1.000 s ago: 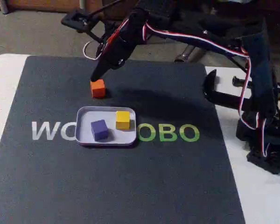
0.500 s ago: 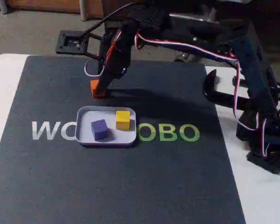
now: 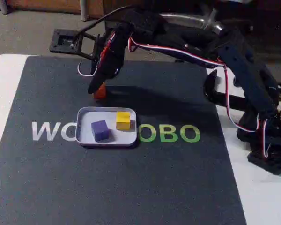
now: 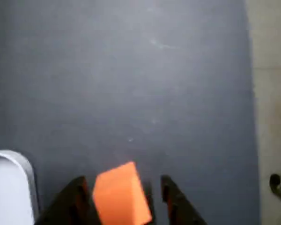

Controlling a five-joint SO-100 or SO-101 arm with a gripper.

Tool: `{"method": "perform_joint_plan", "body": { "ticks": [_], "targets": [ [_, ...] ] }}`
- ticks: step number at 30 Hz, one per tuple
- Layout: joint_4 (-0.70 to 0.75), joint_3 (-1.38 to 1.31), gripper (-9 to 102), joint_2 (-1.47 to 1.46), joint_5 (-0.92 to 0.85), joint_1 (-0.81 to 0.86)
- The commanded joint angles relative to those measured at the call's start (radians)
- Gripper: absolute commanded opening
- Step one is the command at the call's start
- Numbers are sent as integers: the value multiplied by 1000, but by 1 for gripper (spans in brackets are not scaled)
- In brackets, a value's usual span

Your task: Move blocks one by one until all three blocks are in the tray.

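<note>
Orange block [image 4: 121,196] now sits between the lowered end effector [image 4: 124,192] fingers.

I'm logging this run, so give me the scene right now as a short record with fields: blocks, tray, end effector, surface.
In tray: small matte purple cube, small matte yellow cube
Outside tray: small matte orange cube, on the mat beyond the tray's far rim
Tray: shallow pale lavender-white rectangular dish
End effector: fingers either side of the orange cube; contact unclear
Surface: dark grey mat with lettering
</note>
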Motion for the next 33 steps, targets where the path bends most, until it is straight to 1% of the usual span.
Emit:
{"method": "perform_joint_plan", "body": {
  "ticks": [1,26,33],
  "targets": [
    [18,-48,19,40,3,12],
    [41,-48,20,-17,-158,38],
    [46,-48,16,-23,-170,35]
  ]
}}
